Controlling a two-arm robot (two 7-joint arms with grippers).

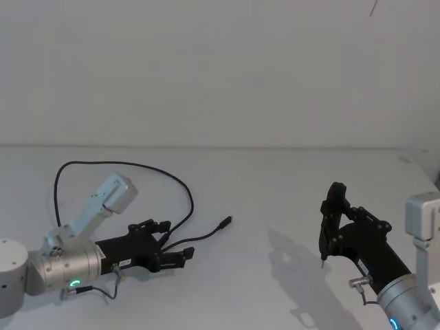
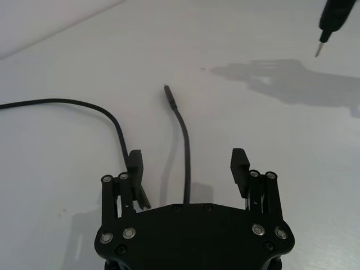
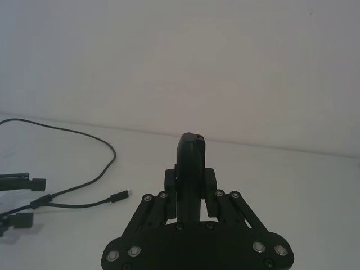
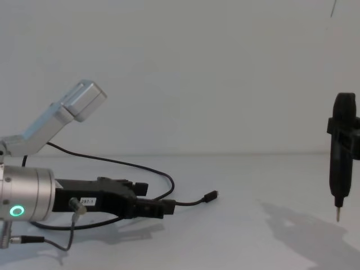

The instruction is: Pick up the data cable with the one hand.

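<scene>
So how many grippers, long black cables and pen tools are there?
grippers: 2, the left gripper and the right gripper
data cable: 1
pen-shaped tool: 1
total: 4

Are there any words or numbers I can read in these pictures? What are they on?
On the left gripper, open around the data cable: a white label, print too small to read.
On the right gripper, raised and shut on the pen-shaped tool: no text seen.
</scene>
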